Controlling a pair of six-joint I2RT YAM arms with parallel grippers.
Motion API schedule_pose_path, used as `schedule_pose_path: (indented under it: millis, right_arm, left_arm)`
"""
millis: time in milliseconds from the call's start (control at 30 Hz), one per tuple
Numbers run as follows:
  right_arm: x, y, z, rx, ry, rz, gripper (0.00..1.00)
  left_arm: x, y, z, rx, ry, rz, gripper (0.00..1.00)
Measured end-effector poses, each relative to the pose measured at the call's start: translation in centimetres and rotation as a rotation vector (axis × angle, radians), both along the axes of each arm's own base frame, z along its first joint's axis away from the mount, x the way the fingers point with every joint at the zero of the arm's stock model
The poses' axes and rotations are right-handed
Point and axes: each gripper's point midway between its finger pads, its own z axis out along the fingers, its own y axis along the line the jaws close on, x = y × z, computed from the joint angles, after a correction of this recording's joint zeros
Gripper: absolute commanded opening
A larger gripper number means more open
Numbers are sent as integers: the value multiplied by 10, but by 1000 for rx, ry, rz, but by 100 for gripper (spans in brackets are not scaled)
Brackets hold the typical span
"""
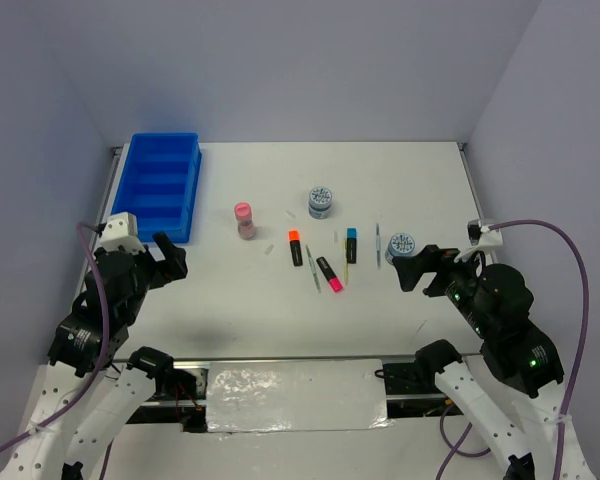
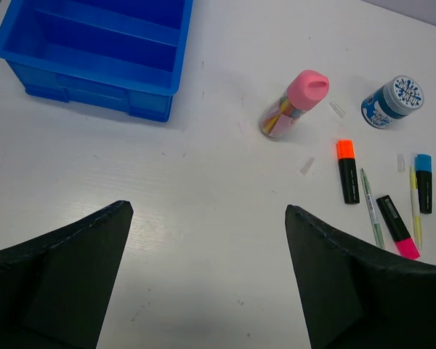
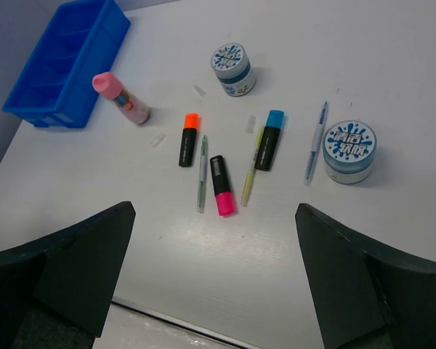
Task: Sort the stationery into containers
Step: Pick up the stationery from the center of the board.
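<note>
Blue tray (image 3: 47, 118), three markers (image 3: 188, 139) (image 3: 221, 195) (image 3: 269, 139), three pens (image 3: 201, 173) (image 3: 251, 167) (image 3: 316, 142), two discs (image 3: 232, 59) (image 3: 349, 142), pink cylinder (image 3: 122, 98)

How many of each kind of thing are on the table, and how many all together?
Markers: 3
Thin pens: 3
Round pots: 2
Pink-capped tube: 1
Small clear bits: 3
Blue tray: 1
Total: 13
</note>
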Motion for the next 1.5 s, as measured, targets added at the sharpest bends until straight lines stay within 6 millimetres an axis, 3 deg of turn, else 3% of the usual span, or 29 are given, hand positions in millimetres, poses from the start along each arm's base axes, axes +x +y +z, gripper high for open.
schedule_pose_path:
  millis: [300, 467, 567, 633, 800, 933, 1067, 1267, 1500]
  right_arm:
    - [-6, -1, 8, 24, -49, 8, 100]
    - [3, 23, 6, 70, -105, 115, 100]
    - [27, 53, -10, 59, -26, 205, 100]
    - [46, 90, -24, 25, 38, 302, 100]
    - [55, 205, -72, -174, 93, 606, 100]
    - [78, 270, -97, -244, 29, 702, 97]
    - [117, 304, -122, -258, -25, 656, 96]
    - [165, 335, -150, -289, -76, 565, 96]
    - [213, 354, -156, -286, -93, 489, 95]
  left_arm:
    - [-1, 0, 1, -2, -4, 0, 99]
    - [-3, 3, 4, -4, -20, 10, 99]
    - [-4, 4, 6, -7, -33, 17, 100]
    - [-5, 5, 8, -8, -40, 21, 99]
    - [-6, 7, 9, -9, -45, 25, 99]
    - [-6, 7, 9, -9, -46, 28, 99]
    - [-6, 7, 9, -7, -46, 23, 99]
    - [-6, 4, 8, 4, -43, 1, 99]
    - [-6, 1, 8, 3, -40, -15, 99]
